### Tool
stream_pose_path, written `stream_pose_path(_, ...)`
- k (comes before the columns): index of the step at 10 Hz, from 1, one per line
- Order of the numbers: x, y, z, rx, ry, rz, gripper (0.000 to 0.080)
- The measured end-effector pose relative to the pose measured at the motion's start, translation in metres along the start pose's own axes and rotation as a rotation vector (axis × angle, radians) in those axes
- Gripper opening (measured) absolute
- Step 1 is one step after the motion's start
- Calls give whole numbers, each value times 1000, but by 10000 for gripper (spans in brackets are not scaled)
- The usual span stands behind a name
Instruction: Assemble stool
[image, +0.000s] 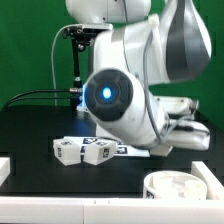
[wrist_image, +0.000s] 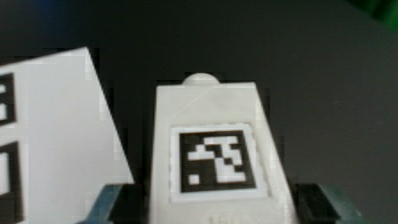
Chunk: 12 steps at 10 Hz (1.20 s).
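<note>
One leg (wrist_image: 222, 140) fills the gap between the gripper's (wrist_image: 222, 203) fingers (wrist_image: 119, 203). We see no space on either side, so we judge the tool clenched on it. The leg's tag faces the wrist camera and its rounded tip points away. Beside it lies the marker board (wrist_image: 50, 120), on the dark table (wrist_image: 329, 60). In the exterior view the other legs (image: 82, 150) huddle mid-table, and the seat (image: 182, 186) sits well apart at that view's lower right. The hold looks to be near one end only. We fear the leg could pivot between the pads when pressed to the seat, meet its hole askew, and jam or slip free
</note>
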<state>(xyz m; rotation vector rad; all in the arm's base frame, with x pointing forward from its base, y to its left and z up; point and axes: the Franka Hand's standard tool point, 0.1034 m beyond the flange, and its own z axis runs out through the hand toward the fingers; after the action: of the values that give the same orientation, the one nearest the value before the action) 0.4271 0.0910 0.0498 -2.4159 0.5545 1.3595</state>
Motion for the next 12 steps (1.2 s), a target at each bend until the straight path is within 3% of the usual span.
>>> stream_pose_path(2,-16,-12,-38,-38,134,-110,334)
stream_pose_path(4,-10,-14,-35,-28,294,-109,334)
stream_pose_path(6,-10,-17,-42,-26,406,-123,334)
stream_pose_path(8,-18,-29,-89,-71,525,-222,334)
stream_pose_path(9,-20,-37,-105,-103,564,-267,335)
stream_pose_path(10,-18,-47,-115,-102,644,-287,335)
stream_pose_path(12,-16,-44,-115,-90,792,-296,335)
